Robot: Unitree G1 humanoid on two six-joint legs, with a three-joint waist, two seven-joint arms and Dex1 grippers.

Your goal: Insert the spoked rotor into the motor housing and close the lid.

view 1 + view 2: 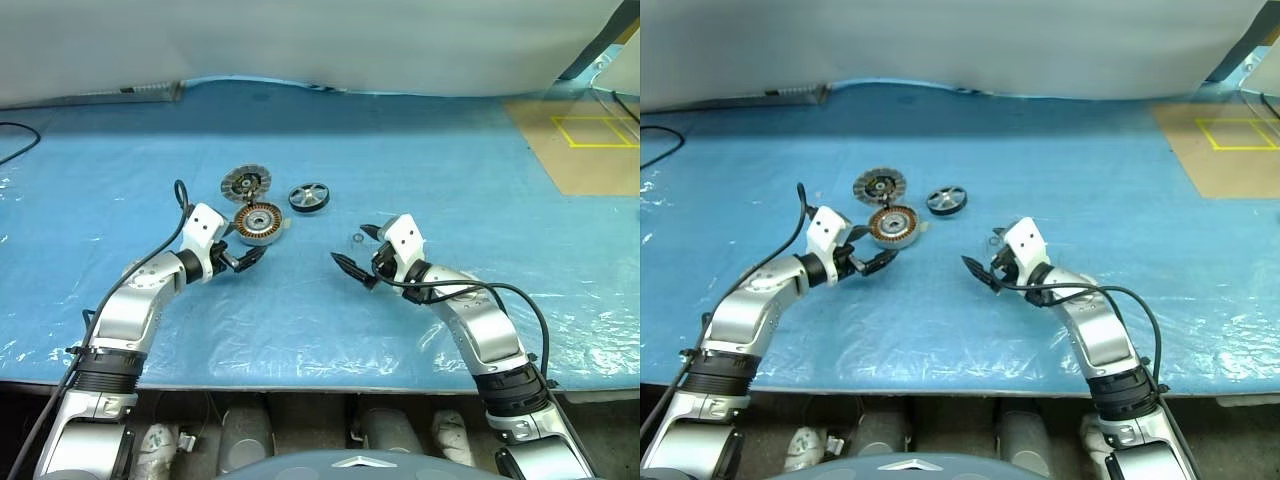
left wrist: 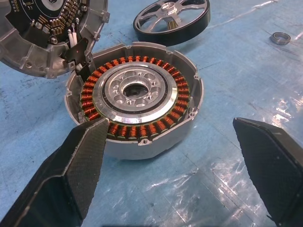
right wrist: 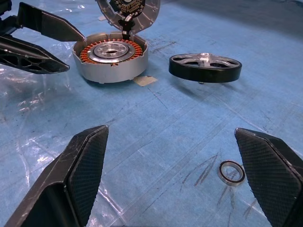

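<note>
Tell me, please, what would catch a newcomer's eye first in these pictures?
Probably the motor housing, its copper windings bright on the blue sheet just ahead of the open left gripper. The lid is tilted open behind it, and the spoked rotor lies apart to its right.

You've got the motor housing (image 1: 258, 222) sitting on the surface (image 1: 420, 150), the lid (image 1: 246, 184) touching it just behind, the spoked rotor (image 1: 309, 197) off to its right, and a small ring (image 3: 231, 172) lying nearer you.
</note>
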